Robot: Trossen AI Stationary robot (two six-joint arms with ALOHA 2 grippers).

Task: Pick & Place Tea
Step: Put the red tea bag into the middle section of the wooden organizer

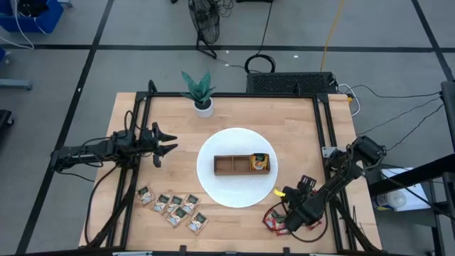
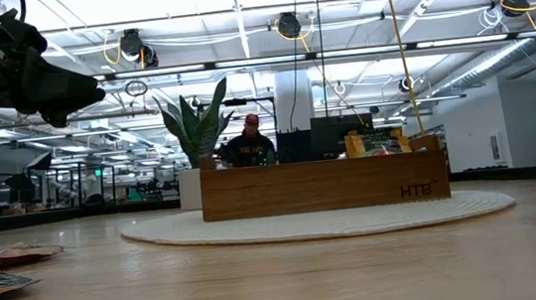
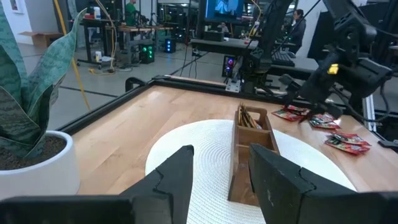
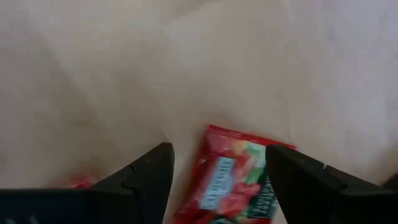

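Now | right gripper (image 4: 217,180): jaws open, straddling 1 red tea sachet (image 4: 233,177) | left gripper (image 1: 165,141): open, empty, near plant (image 1: 199,90)

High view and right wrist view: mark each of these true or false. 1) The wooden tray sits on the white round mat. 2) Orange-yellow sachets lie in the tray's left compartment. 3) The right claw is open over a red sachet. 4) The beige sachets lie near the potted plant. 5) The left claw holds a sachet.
1) True: the wooden tray rests on the white round mat.
2) False: the orange-yellow sachets fill its right compartment; the others look bare.
3) True: the right claw stands open, a red sachet between its fingers.
4) False: the beige sachets lie at the table's near left edge, far from the potted plant.
5) False: the left claw is open and holds nothing.
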